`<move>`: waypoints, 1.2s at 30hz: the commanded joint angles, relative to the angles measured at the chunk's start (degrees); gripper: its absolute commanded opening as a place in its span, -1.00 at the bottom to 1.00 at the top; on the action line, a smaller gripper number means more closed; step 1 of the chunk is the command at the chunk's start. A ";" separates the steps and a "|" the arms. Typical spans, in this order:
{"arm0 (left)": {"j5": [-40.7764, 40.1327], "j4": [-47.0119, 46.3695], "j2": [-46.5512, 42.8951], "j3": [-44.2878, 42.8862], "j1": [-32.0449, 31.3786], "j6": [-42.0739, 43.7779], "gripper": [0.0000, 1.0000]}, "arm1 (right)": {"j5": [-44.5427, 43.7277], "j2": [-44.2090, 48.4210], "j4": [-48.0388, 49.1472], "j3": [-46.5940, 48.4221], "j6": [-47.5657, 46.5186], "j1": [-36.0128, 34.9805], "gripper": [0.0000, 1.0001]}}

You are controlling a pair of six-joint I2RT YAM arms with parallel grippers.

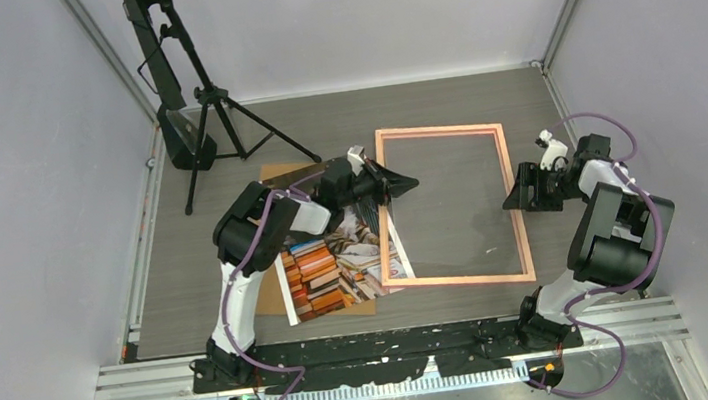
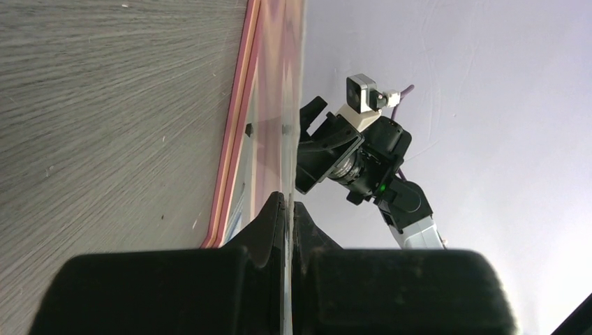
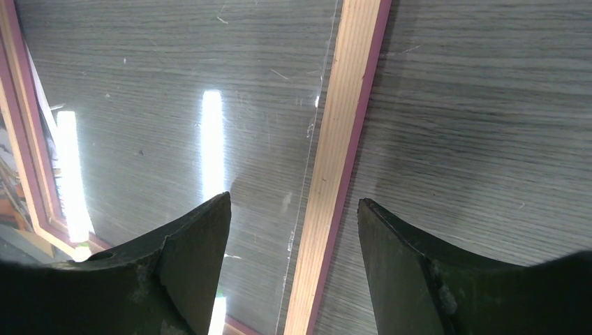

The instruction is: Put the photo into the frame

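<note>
The photo (image 1: 333, 268), showing stacked colourful books, lies left of the frame, and its right edge reaches under the frame's left rail. The salmon-pink frame (image 1: 522, 231) lies flat at the table's centre right. My left gripper (image 1: 409, 185) is over the frame's left rail near the photo's far right corner. In the left wrist view the left gripper (image 2: 287, 199) is shut on a thin sheet seen edge-on, beside the frame rail (image 2: 234, 139). My right gripper (image 1: 511, 200) hovers over the frame's right rail. In the right wrist view the right gripper (image 3: 293, 202) is open, one finger on each side of that rail (image 3: 345, 105).
A brown backing board (image 1: 266, 291) lies under the photo. A black tripod (image 1: 202, 96) stands at the back left. A clear pane (image 3: 209, 70) with bright glare lies inside the frame. Grey walls close in the table on three sides.
</note>
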State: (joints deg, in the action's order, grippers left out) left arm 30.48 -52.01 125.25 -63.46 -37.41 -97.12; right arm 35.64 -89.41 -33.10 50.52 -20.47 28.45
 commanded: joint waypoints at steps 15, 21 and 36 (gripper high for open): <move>1.53 -6.30 -4.86 -0.68 -0.21 2.36 -1.00 | 0.83 -0.67 -0.73 2.57 -1.03 -0.32 0.44; 1.86 -7.22 -5.00 -0.88 -0.27 2.68 -1.00 | 0.85 -0.75 -0.64 2.60 -1.11 -0.24 0.44; 2.85 -7.05 -1.69 -3.85 -0.22 3.43 -1.00 | 5.36 -2.44 -1.93 5.27 1.26 2.82 0.45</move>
State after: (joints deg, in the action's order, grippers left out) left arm 32.29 -54.54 123.26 -64.53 -37.45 -94.26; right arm 38.41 -91.94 -34.13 53.12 -19.64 30.30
